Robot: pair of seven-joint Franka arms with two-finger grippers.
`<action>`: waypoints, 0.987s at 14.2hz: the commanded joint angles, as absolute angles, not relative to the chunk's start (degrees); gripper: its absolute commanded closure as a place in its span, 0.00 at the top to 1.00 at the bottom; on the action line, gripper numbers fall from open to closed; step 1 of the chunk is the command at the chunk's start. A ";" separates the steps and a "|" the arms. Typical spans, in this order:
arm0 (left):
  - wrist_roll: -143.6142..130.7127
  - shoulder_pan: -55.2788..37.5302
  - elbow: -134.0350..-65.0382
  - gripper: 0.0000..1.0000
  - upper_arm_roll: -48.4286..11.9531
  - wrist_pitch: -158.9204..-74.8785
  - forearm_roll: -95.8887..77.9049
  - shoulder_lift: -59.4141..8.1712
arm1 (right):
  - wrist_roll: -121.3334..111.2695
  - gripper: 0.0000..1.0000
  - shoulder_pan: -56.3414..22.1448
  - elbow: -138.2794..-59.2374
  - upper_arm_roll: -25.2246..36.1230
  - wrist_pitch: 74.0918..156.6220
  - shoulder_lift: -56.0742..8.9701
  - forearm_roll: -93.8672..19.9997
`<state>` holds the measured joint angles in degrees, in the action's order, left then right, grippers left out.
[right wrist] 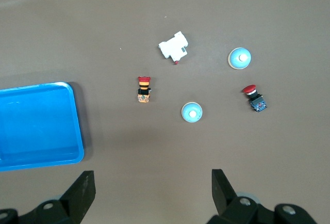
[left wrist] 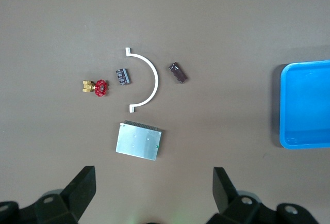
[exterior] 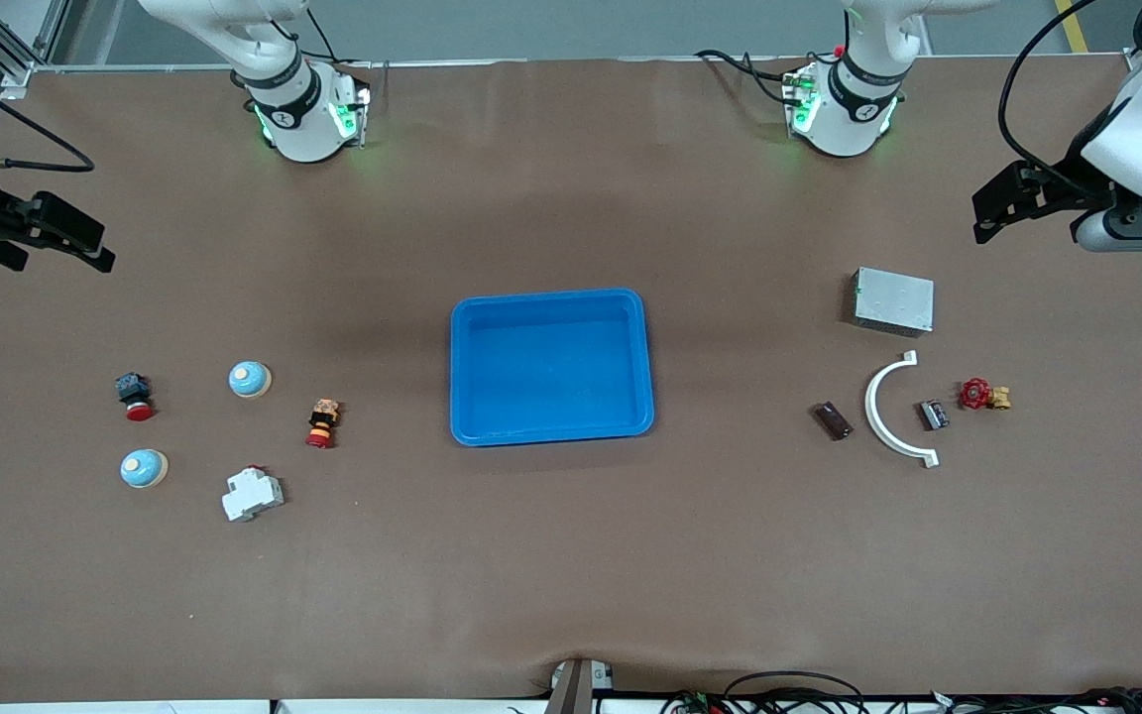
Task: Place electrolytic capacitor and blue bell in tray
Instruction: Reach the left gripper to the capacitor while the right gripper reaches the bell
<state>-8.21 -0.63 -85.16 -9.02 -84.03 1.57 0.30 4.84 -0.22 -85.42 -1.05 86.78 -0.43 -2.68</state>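
Note:
The bright blue tray [exterior: 551, 296] sits empty mid-table; it also shows in the left wrist view [left wrist: 283, 105] and the right wrist view [right wrist: 78, 126]. Two blue bells lie toward the right arm's end, one [exterior: 250, 379] [right wrist: 192, 112] nearer the tray and one [exterior: 144, 468] [right wrist: 240, 58] nearer the front camera. A small black cylinder with pale markings [exterior: 934, 414] [left wrist: 122, 76], which looks like the capacitor, lies toward the left arm's end. My left gripper [exterior: 1002, 213] [left wrist: 154, 188] and right gripper [exterior: 70, 243] [right wrist: 153, 188] hang open and empty, high over their ends of the table.
Near the capacitor are a dark brown part [exterior: 834, 420], a white curved bracket [exterior: 886, 416], a red-handled brass valve [exterior: 983, 396] and a grey metal box [exterior: 893, 300]. Near the bells are two red push buttons [exterior: 135, 395] [exterior: 322, 423] and a white breaker [exterior: 252, 493].

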 commanded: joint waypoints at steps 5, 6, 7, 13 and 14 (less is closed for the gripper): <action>-8.26 -0.09 -84.55 1.00 -8.44 -83.06 1.93 -0.78 | 4.92 1.00 0.18 -86.22 -1.32 87.19 0.35 -3.69; -8.44 0.00 -84.46 1.00 -8.44 -82.97 1.93 -2.36 | 4.92 1.00 0.18 -86.31 -1.32 87.19 0.35 -3.69; -8.52 0.00 -84.46 1.00 -8.26 -83.06 2.02 -3.33 | 4.92 1.00 0.18 -86.31 -1.32 87.19 0.35 -3.69; -17.02 -0.26 -88.22 1.00 -8.26 -88.83 2.11 -12.12 | 4.75 1.00 -0.35 -91.04 -1.49 93.06 0.09 -3.60; -19.75 -0.26 -91.29 1.00 -8.26 -92.77 2.11 -12.39 | 4.66 1.00 -0.44 -93.32 -1.49 94.64 0.09 -3.52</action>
<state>-15.46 0.00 -87.39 -8.30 -88.19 1.59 -12.10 4.83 -0.33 -89.14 -1.34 91.76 -0.55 -2.75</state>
